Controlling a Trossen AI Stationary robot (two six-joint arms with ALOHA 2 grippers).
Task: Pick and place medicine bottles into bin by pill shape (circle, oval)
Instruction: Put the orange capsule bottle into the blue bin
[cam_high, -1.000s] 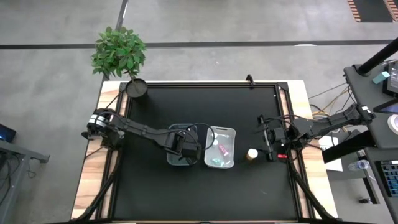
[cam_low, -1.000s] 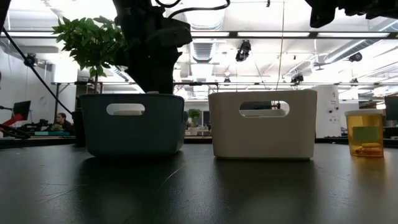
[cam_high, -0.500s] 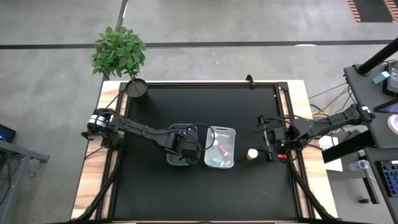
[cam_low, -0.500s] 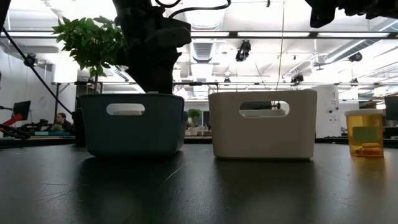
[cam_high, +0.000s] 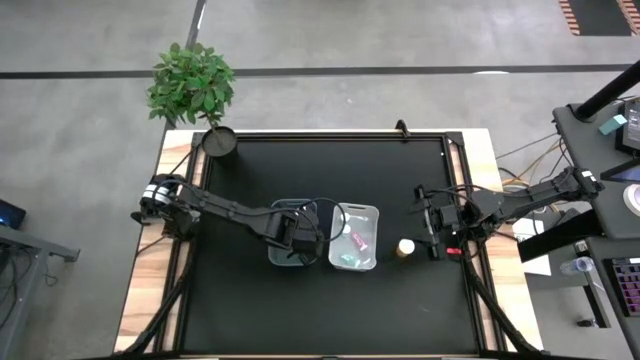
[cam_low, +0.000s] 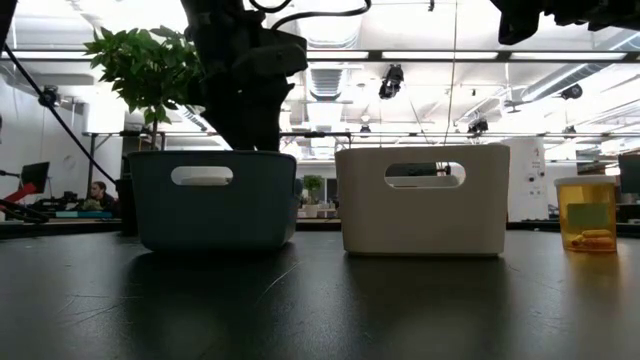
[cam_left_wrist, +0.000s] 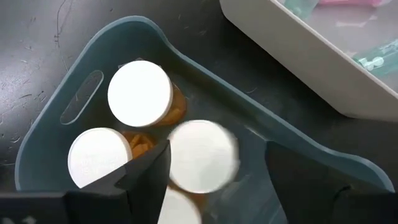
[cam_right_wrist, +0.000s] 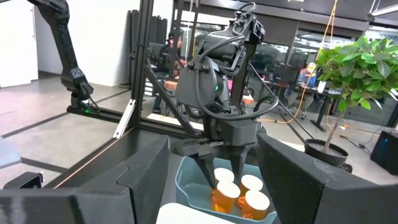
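My left gripper (cam_left_wrist: 214, 180) hangs open over the blue bin (cam_left_wrist: 74, 74), pointing steeply down into it. Between and below its fingers shows a blurred white-capped medicine bottle (cam_left_wrist: 202, 155). Three more orange bottles with white caps (cam_left_wrist: 140, 93) (cam_left_wrist: 99, 158) stand upright in the bin. The white bin (cam_high: 372, 212) beside it holds a pink bottle (cam_high: 359, 240) and a teal one (cam_high: 347, 259), both lying down. One orange bottle (cam_high: 405, 247) stands on the table right of the white bin. My right gripper (cam_high: 424, 220) waits open at the table's right side, raised and about level.
A black pot (cam_high: 220, 140) with a green plant stands at the table's far left corner. The two bins sit side by side mid-table, blue bin (cam_low: 215, 200) and white bin (cam_low: 420, 200). People show in the room beyond the table.
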